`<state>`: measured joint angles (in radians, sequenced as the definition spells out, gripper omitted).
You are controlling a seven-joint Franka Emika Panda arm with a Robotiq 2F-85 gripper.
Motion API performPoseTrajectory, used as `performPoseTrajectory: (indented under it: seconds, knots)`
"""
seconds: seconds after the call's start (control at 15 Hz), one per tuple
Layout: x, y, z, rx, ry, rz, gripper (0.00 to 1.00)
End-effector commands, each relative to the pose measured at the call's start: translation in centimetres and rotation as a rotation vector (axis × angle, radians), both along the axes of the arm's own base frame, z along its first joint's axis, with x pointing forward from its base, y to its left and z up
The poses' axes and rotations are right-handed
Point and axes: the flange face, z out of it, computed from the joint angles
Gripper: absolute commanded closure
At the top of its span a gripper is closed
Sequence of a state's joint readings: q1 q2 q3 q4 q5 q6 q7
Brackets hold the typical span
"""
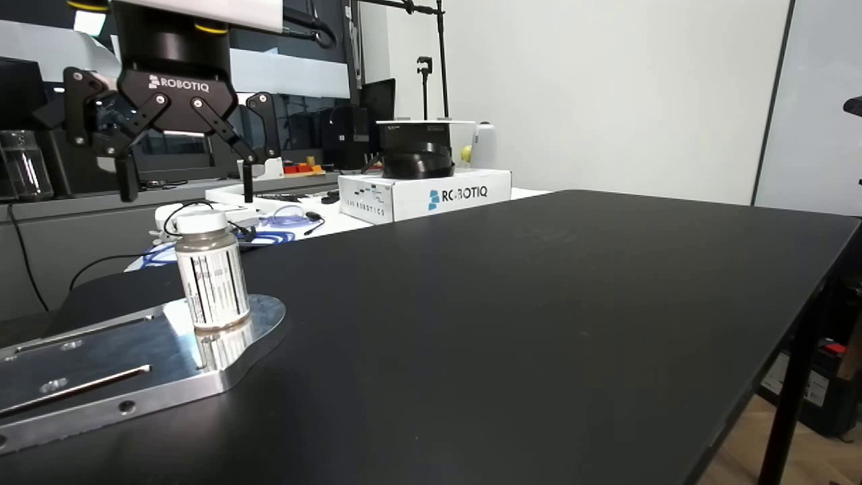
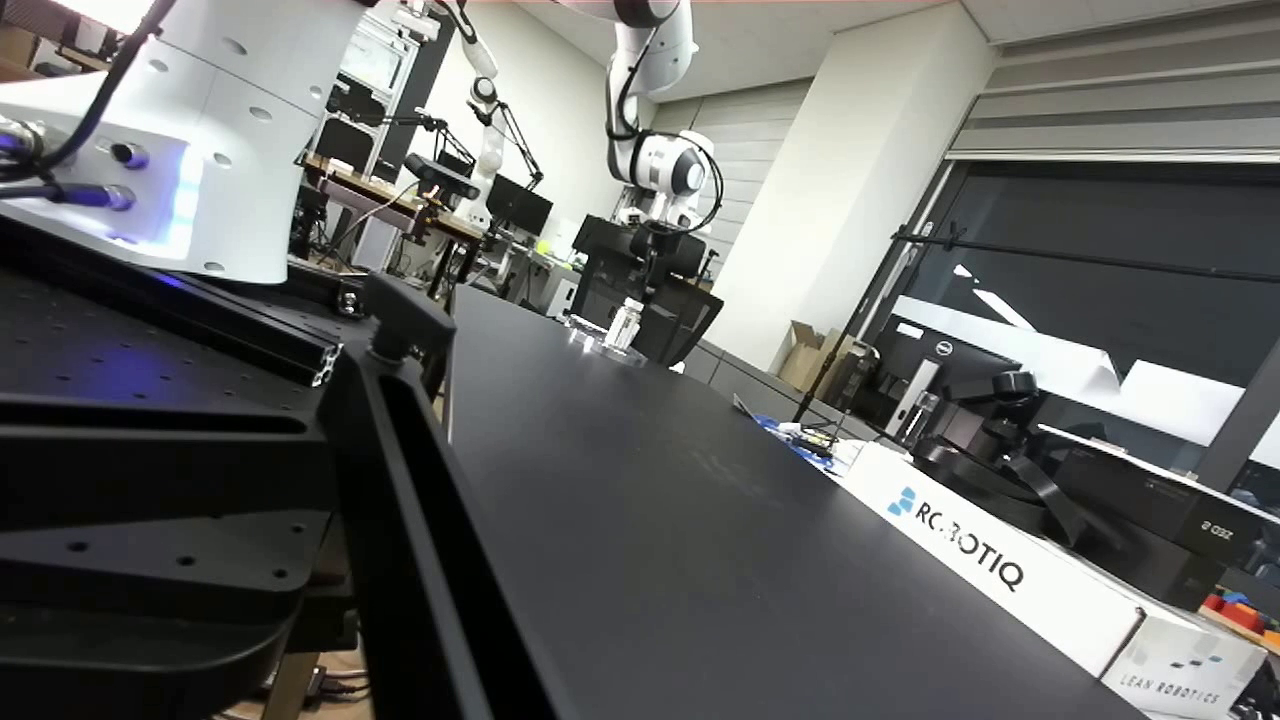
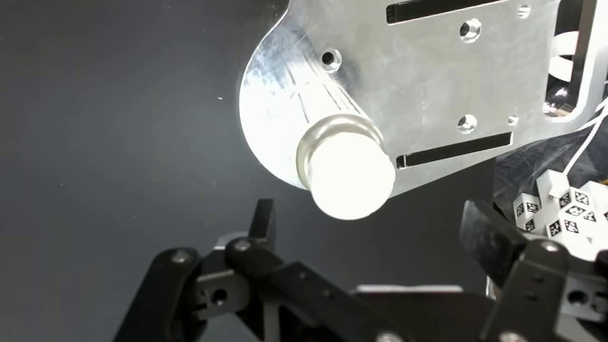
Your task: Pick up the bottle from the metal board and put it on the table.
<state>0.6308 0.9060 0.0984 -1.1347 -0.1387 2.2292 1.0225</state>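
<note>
Black matte desk (image 3: 118, 142) lies leftmost in the wrist view; next, black jointed fingers (image 3: 263, 223), parted, holding nothing; beyond their gap, seemingly lower, the white-capped cylindrical bottle (image 3: 347, 159) stands upright on the round-ended silver metal board (image 3: 422, 85).

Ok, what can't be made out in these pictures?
Bottle: print too blurred to read in an exterior view.
Cap: top washed out by glare in the wrist view.
Metal board: one end cut off by the left edge in an exterior view.
Arm: partly cut off by the top edge in an exterior view.
</note>
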Motion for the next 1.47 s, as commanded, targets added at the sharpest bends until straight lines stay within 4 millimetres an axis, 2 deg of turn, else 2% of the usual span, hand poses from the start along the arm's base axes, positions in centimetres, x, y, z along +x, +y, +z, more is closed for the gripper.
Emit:
performPoseTrajectory:
  seconds: [0.0, 0.33, 1.4]
  knots:
    - [0.7, 0.7, 0.5, -0.029, 0.014, -0.014, 0.0]
    - [0.7, 1.0, 0.5, -0.061, 0.037, -0.012, 0.0]
    - [0.7, 0.0, 0.6, -0.106, 0.106, -0.016, 0.0]
